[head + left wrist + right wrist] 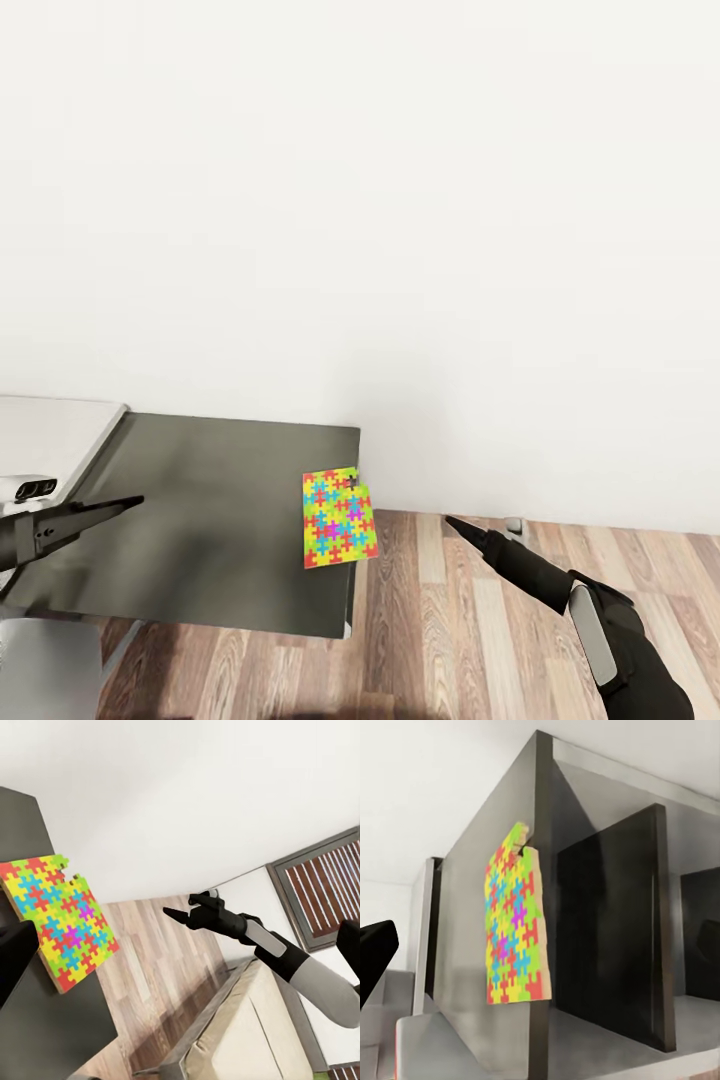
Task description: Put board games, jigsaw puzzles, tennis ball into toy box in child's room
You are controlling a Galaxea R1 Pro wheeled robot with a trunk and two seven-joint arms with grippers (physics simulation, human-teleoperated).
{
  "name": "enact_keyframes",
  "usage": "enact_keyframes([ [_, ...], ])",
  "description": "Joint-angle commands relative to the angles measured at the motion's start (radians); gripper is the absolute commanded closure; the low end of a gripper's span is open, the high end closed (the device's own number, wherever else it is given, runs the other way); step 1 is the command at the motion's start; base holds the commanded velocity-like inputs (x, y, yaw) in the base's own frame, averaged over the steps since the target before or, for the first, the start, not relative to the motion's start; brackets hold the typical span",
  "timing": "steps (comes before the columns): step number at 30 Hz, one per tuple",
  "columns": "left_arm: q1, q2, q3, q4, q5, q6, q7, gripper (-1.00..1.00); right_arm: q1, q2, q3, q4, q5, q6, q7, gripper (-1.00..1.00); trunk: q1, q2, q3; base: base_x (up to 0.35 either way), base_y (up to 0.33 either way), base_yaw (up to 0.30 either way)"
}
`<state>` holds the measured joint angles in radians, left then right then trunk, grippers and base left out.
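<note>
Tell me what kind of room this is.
Likely a bedroom or child's room: a colourful jigsaw puzzle lies on a dark cabinet top, a beige mattress shows nearby, with wood-plank floor and plain white walls.

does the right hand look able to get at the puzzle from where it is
Probably yes. The puzzle lies flat at the right edge of the dark top, part of it overhanging the edge. The right hand hangs over the floor beside that edge, pointing at it, with only open air between them.

A jigsaw puzzle (338, 518) (bright interlocking pieces, one corner missing) lies flat, overhanging the dark cabinet's (200, 520) edge.
</note>
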<state>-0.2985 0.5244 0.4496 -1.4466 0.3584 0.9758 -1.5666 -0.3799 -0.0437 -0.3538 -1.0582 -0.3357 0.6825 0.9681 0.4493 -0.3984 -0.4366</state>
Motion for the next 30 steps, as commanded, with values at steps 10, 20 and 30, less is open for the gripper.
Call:
enact_keyframes([
  [10,-0.001,0.000,0.000,0.000,-0.001,0.011,-0.004,-1.00,-0.001,0.003,-0.001,0.000,-0.003,0.006,0.001,-1.00,0.001,-0.002,-0.001,0.054,0.060,0.001],
  [20,0.000,0.000,-0.002,0.000,0.000,0.011,-0.004,-1.00,-0.003,0.010,0.026,0.008,-0.003,0.008,-0.005,-1.00,0.001,-0.002,-0.001,0.089,0.083,0.000],
  [30,0.001,-0.045,-0.016,-0.010,0.004,0.015,-0.004,-1.00,-0.051,0.015,0.139,0.084,-0.005,0.009,-0.024,-1.00,0.001,-0.002,-0.001,0.009,0.007,0.000],
])
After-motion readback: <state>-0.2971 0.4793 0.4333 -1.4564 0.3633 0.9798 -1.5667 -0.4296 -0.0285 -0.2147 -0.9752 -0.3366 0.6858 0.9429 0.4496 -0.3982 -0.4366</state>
